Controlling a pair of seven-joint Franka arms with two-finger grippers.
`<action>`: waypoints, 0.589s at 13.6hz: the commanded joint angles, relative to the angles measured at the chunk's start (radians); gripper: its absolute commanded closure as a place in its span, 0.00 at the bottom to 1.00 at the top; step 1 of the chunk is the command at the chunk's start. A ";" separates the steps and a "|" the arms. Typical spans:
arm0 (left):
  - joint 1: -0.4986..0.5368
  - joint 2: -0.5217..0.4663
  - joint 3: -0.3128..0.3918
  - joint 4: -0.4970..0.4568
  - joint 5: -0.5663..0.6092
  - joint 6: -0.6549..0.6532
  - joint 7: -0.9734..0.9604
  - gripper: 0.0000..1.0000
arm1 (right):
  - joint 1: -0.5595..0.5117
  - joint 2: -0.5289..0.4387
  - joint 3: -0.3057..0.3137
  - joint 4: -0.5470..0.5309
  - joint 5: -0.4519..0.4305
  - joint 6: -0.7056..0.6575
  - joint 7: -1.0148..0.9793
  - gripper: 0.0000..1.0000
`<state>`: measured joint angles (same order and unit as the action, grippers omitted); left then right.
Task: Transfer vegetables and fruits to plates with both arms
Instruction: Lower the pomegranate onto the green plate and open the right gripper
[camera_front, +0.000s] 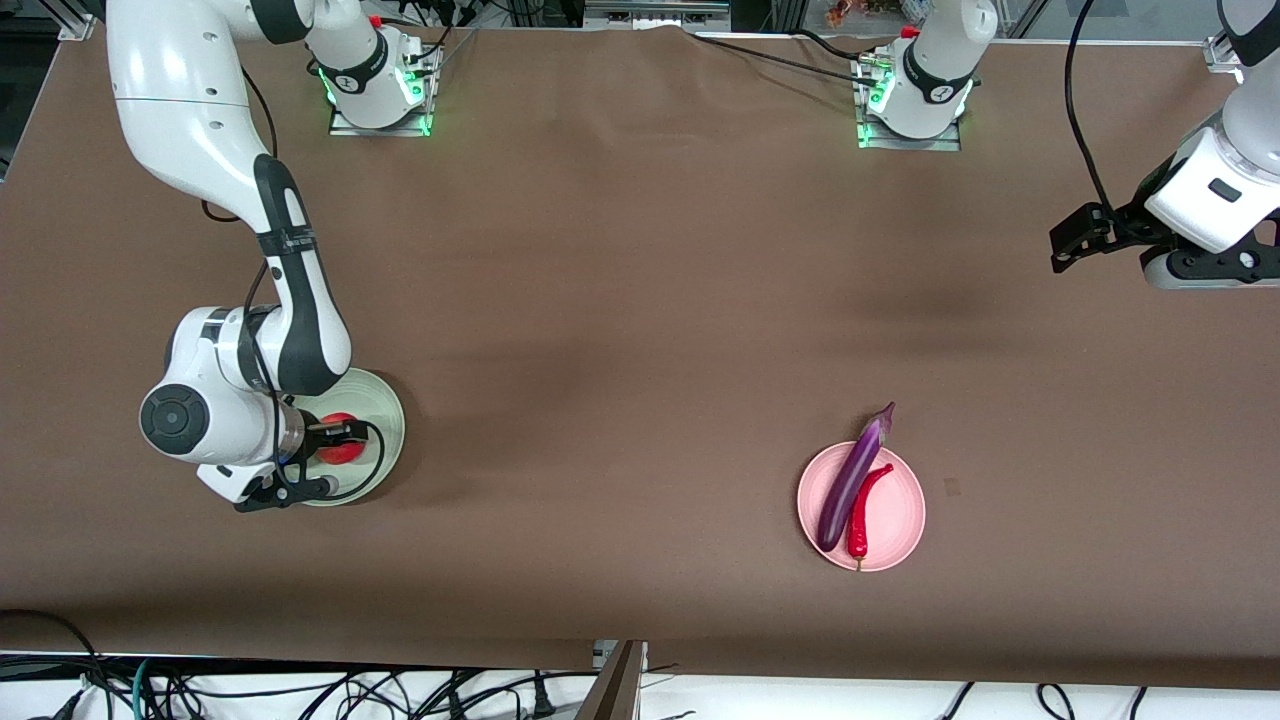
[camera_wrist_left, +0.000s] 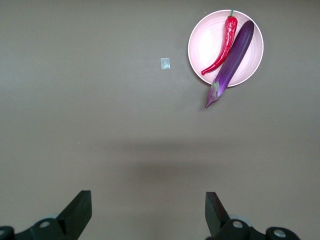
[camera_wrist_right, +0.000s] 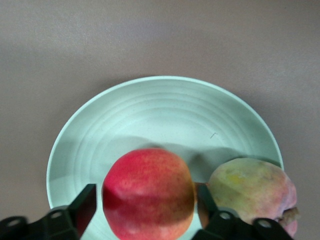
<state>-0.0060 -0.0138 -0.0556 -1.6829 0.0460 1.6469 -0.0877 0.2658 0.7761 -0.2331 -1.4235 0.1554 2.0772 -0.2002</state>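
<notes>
1. Lying partly hidden under the right arm's wrist in the front view: the green plate (camera_front: 388, 415), much of it and of the red fruit (camera_front: 338, 450) showing.
2. Hovering over the green plate (camera_wrist_right: 160, 115): the right gripper (camera_wrist_right: 147, 205), fingers standing either side of the red fruit (camera_wrist_right: 148, 192) and opening, letting it go.
3. Sitting on the green plate just beside the red fruit: the peach (camera_wrist_right: 251, 192), cut off at the right wrist view's edge and wholly hidden in the front view.
4. Waiting over bare table (camera_front: 640, 300) toward the left arm's end, well apart from the pink plate (camera_front: 900, 520): the left gripper (camera_wrist_left: 147, 210), fingers spread wide and holding nothing.
5. Counting: two plates, two fruits, two vegetables, two arms.
6. Lying on the pink plate side by side and touching: the purple eggplant (camera_front: 855, 480) and the red chili (camera_front: 863, 510), the eggplant's stem end overhanging the rim on the side farther from the front camera.
7. Resting on the table near the pink plate (camera_wrist_left: 200, 45): a tiny pale scrap (camera_wrist_left: 165, 63), too small to identify.
8. Covering the table: a plain brown cloth; trailing along the edge nearest the front camera: loose black cables (camera_front: 450, 695).
</notes>
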 joint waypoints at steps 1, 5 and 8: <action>-0.008 -0.005 0.007 0.003 -0.020 -0.013 0.017 0.00 | -0.010 -0.062 0.005 0.003 0.007 -0.022 -0.016 0.00; -0.008 -0.003 0.007 0.006 -0.011 -0.016 0.034 0.00 | -0.011 -0.236 -0.014 0.014 -0.004 -0.222 -0.015 0.00; -0.008 -0.003 0.005 0.006 -0.011 -0.015 0.042 0.00 | -0.011 -0.299 -0.052 0.063 -0.002 -0.362 -0.013 0.00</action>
<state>-0.0094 -0.0135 -0.0557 -1.6828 0.0460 1.6449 -0.0718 0.2625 0.5197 -0.2763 -1.3737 0.1548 1.8024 -0.2020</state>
